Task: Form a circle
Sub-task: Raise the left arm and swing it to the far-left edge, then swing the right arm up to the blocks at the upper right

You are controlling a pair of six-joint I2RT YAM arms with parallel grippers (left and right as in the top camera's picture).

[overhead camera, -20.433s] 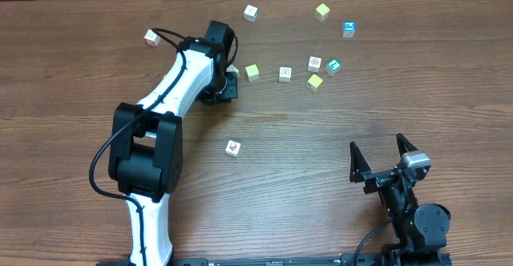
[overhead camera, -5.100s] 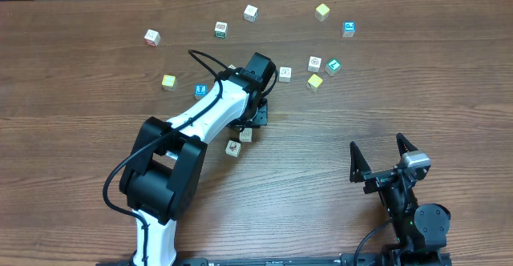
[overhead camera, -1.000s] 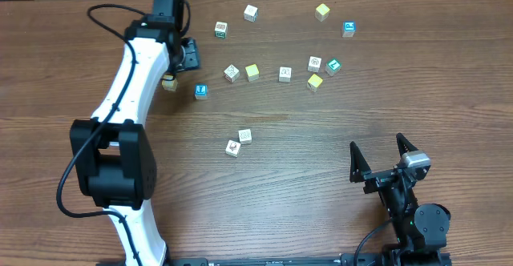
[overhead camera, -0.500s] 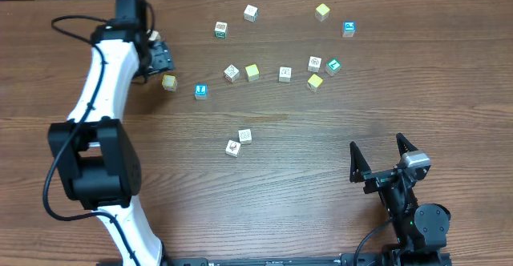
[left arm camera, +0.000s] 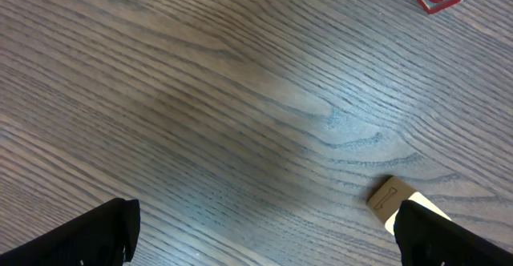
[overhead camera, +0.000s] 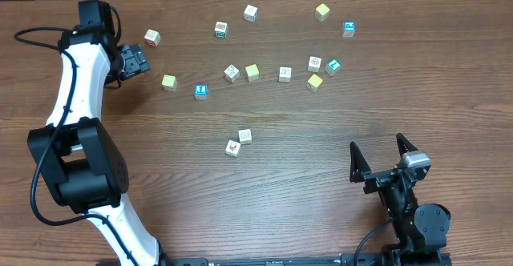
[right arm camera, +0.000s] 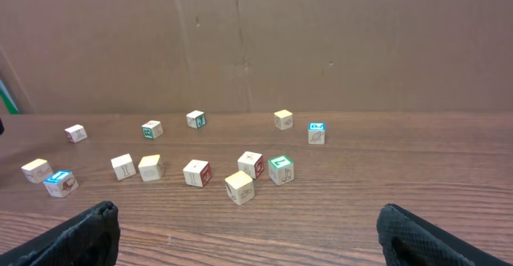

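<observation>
Wide open at left gripper (overhead camera: 135, 59), near a white block (overhead camera: 151, 37). Wide open at right gripper (overhead camera: 377, 150) too, empty.

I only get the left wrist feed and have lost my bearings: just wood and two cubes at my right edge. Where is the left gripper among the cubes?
Observer: The left gripper hangs at the left end of the spread, beside the red-marked cube and a yellow cube.
Operator: Where is the tightest bunch?
Observer: Far to the right of it: a green-faced cube beside a whitish cube.
Operator: And the right arm?
Observer: The right gripper stands open near the robot's base, apart from every cube.
</observation>
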